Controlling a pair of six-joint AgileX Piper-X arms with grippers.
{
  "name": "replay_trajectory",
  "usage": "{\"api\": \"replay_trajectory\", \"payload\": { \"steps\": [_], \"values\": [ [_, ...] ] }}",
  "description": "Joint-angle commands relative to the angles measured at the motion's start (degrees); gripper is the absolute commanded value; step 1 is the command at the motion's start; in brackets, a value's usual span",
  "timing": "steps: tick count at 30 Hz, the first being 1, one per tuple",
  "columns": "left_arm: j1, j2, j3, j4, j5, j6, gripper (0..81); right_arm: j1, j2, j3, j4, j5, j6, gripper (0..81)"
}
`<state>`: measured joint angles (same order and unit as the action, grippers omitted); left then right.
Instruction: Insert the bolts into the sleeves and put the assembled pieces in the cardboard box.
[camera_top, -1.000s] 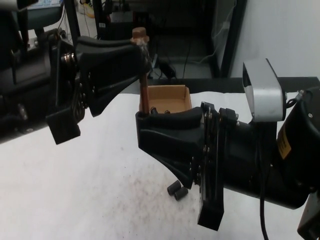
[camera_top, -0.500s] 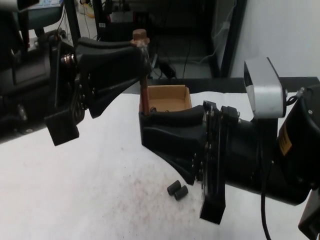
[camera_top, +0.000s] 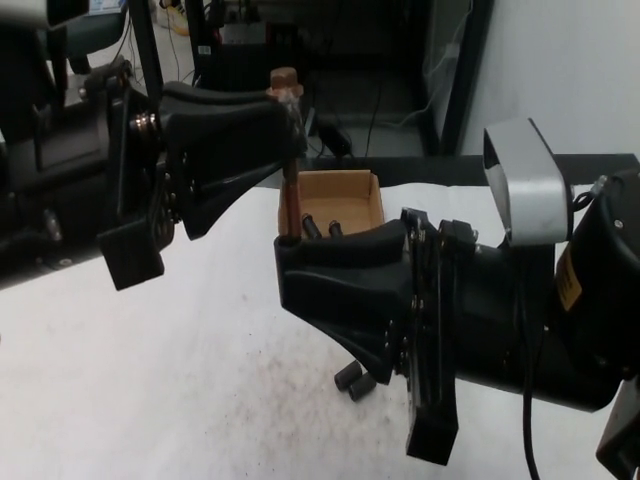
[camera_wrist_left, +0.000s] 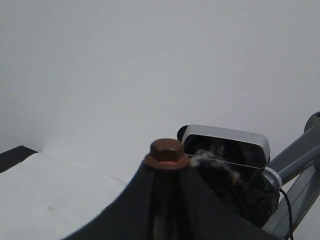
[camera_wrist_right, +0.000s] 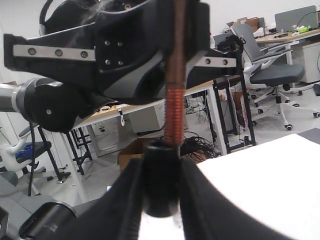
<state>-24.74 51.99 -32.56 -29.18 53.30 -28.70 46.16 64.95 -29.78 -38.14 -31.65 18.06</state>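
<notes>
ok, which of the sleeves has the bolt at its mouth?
The sleeve clamped in the right gripper: the bolt meets its open end with its threaded tip. The other two sleeves lie loose on the bench.

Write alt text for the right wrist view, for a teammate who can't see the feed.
The right tool grips a black sleeve, and a copper bolt, held by the left tool, has its threaded end at the sleeve's mouth. Office chairs stand in the room behind.
</notes>
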Motion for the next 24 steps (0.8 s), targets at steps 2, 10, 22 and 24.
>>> {"api": "replay_trajectory", "payload": {
  "steps": [2, 10, 22, 24],
  "values": [
    [0.1, 0.2, -0.2, 0.5, 0.4, 0.0, 0.2, 0.0, -0.1, -0.5, -1.5, -0.3, -0.1, 0.8],
    [0.1, 0.2, -0.2, 0.2, 1.7, 0.0, 0.2, -0.2, -0.1, -0.5, 0.2, 0.0, -0.1, 0.8],
    [0.1, 0.2, -0.2, 0.3, 1.9, 0.0, 0.2, -2.9, -0.1, -0.5, 1.9, 0.0, -0.2, 0.8],
    [0.1, 0.2, -0.2, 0.3, 1.9, 0.0, 0.2, -2.8, -0.1, -0.5, 1.9, 0.0, -0.2, 0.8]
  ]
}}
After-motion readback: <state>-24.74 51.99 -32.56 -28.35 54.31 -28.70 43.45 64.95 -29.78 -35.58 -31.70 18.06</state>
